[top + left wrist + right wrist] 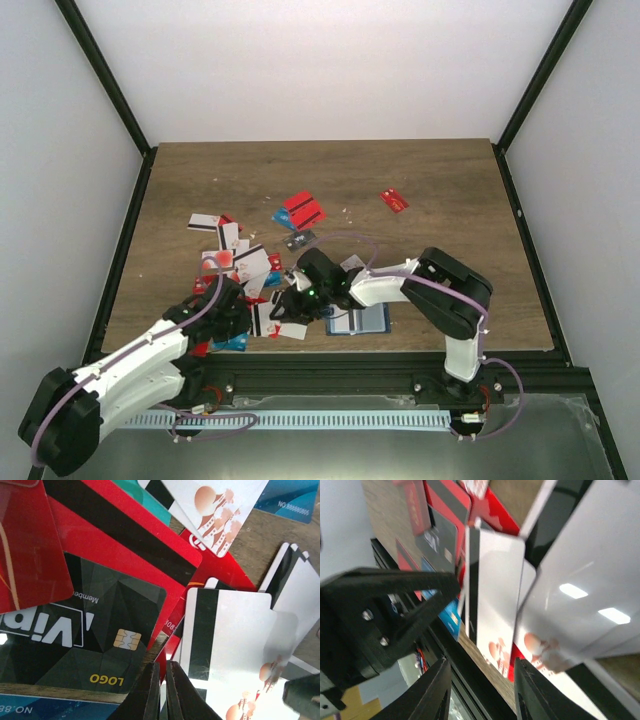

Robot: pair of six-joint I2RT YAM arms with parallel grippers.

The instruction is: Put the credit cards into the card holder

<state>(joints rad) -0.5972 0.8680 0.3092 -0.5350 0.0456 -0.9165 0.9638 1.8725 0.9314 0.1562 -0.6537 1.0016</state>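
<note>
Many credit cards point(245, 265) lie in a loose pile at the table's near left, with more red ones point(302, 210) further back. The navy card holder point(368, 320) lies near the front edge, to the right of both grippers. My left gripper point(238, 312) is down in the pile. In the left wrist view it point(166, 664) is shut on the edge of a tilted red card point(172, 630), between a dark grey VIP card point(85, 625) and a white striped card point(230, 635). My right gripper point(285, 308) is open and empty point(481, 662) over white cards point(495, 590).
A lone red card point(394, 200) lies at the back right and a dark card point(300, 240) in the middle. Black frame rails point(120, 250) run along the table's sides and front. The two grippers are close together, and the left one point(380, 610) fills the right wrist view's left side.
</note>
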